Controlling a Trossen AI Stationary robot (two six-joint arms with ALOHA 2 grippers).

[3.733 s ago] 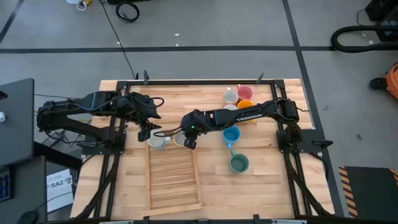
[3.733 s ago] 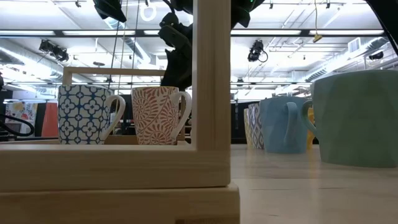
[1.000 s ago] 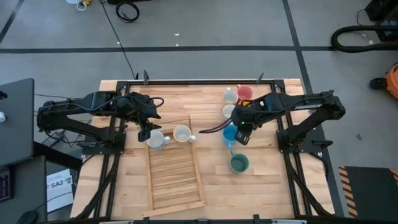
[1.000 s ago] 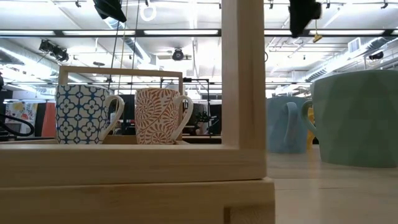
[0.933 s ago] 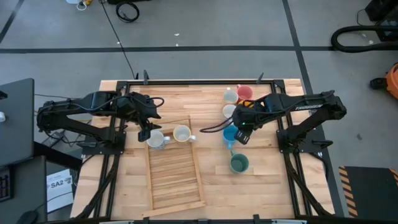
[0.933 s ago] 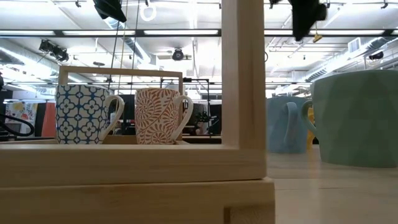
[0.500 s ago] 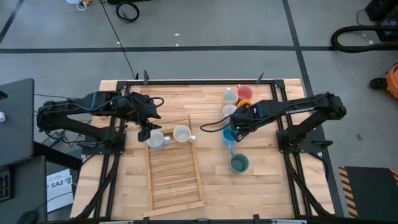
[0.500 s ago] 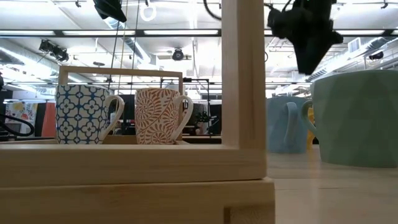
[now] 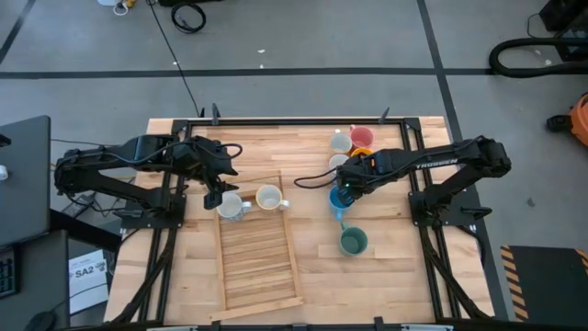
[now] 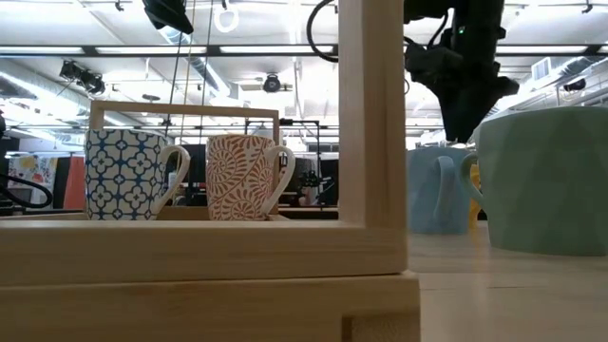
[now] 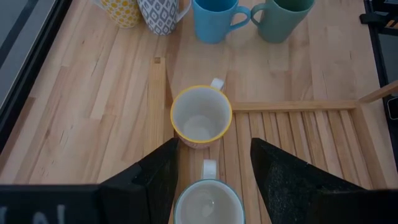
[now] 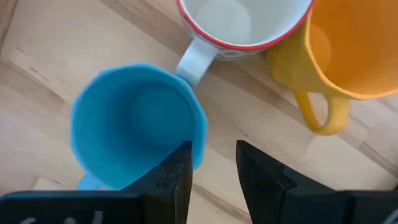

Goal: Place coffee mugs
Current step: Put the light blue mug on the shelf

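1. Surface: a light wooden worktop (image 9: 312, 267) in a black metal frame. It stands on a grey floor crossed by dark tape lines. The low view shows a large hall behind it, with bright ceiling light strips.
2. Tray: a slatted wooden tray (image 9: 260, 267) lies toward the worktop's front-left. Its upright frame post (image 10: 370, 123) blocks the middle of the low view.
3. Mugs in the tray: a blue-patterned mug (image 10: 128, 175) and an orange-patterned mug (image 10: 242, 177) stand upright side by side at the tray's far end.
4. Loose mugs: the bright blue mug (image 12: 137, 146) stands right of the tray. The teal-green mug (image 9: 354, 242) stands nearer the front edge. A red-rimmed white mug (image 12: 242, 22) and an orange mug (image 12: 348, 50) stand just behind the blue one, toward the back-right corner.
5. Right gripper (image 12: 211, 165): directly above the blue mug's rim, fingers released, one on each side of the wall.
6. Left gripper (image 11: 214, 165): waits over the tray's far end, fingers released, holding nothing.
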